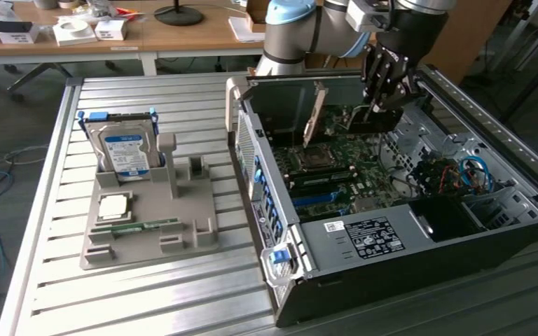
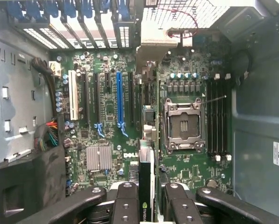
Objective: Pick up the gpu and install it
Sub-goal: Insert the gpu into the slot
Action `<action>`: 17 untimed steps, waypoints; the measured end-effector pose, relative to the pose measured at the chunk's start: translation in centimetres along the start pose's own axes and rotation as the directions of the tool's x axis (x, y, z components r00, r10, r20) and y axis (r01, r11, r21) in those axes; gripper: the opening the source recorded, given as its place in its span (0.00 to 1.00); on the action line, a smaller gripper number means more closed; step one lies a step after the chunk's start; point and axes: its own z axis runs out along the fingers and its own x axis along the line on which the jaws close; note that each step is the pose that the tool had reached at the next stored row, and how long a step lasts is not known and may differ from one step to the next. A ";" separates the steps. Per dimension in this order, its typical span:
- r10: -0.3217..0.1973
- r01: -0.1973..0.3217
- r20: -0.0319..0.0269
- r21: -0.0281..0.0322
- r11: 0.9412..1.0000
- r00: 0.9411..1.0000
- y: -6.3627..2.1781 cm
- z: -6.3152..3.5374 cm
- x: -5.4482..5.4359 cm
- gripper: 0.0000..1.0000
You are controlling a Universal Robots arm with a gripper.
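You saw the gpu with a dark edge bearing a green logo. The motherboard was green, with one slot bright blue. At nine o'clock in the exterior view, the hard drive was silver with a blue-white label, on a grey tray.
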 end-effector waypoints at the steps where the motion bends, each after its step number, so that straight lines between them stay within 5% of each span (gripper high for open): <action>1: 0.000 0.000 0.000 0.000 1.000 1.000 0.04 0.09 0.0 0.26; 17: -0.001 0.001 0.000 0.001 1.000 1.000 0.48 1.16 0.1 0.26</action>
